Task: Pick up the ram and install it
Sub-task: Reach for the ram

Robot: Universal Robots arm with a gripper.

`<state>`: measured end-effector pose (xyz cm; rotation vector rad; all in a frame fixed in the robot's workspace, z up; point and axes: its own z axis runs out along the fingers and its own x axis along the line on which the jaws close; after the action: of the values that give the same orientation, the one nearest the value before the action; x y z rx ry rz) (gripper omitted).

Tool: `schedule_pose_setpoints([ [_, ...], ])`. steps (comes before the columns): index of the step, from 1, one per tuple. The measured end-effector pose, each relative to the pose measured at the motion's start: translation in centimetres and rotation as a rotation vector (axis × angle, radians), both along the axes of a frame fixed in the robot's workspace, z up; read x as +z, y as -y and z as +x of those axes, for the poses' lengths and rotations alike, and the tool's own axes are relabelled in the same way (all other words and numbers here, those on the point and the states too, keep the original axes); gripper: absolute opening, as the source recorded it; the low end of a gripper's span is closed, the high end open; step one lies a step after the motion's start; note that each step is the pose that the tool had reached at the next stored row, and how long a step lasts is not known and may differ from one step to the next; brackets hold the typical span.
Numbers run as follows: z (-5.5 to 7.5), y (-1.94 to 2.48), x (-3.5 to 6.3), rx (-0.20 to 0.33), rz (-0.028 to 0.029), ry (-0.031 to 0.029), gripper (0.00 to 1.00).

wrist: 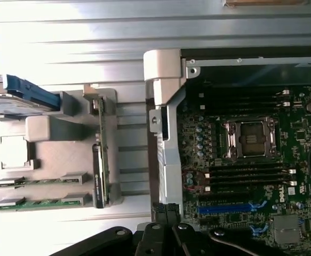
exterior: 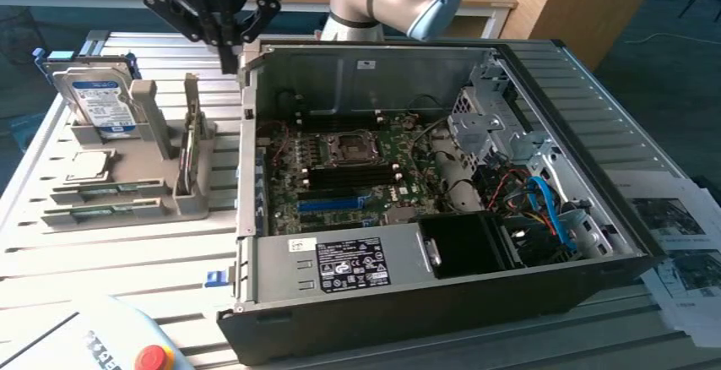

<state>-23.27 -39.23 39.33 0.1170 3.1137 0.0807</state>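
Note:
Two ram sticks, thin green boards, stand on edge in the front slots of a grey holder (exterior: 135, 205) at the exterior view's left: one ram stick (exterior: 107, 190) (wrist: 38, 182) and a second (exterior: 104, 212) (wrist: 38, 203) beside it. My gripper (exterior: 231, 62) (wrist: 167, 213) hangs shut with nothing between its fingers, high above the far left corner of the open computer case (exterior: 242, 133), well apart from the sticks. The green motherboard (exterior: 349, 167) (wrist: 251, 160) lies inside the case, with dark memory slots (wrist: 246, 173) beside the processor socket.
The holder also carries a hard drive (exterior: 100, 100), a processor chip (exterior: 88, 165) and an upright narrow board (exterior: 194, 129) (wrist: 101, 160). A power supply (exterior: 338, 264) sits at the case front. A red stop button (exterior: 152, 357) and papers (exterior: 676, 226) lie on the slatted table.

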Motion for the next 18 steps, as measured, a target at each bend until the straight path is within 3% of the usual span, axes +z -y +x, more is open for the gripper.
schedule_pose_setpoints([
  [18, -5.6, -0.52, 0.00, 0.000, 0.0067, 0.0000, 0.10],
])
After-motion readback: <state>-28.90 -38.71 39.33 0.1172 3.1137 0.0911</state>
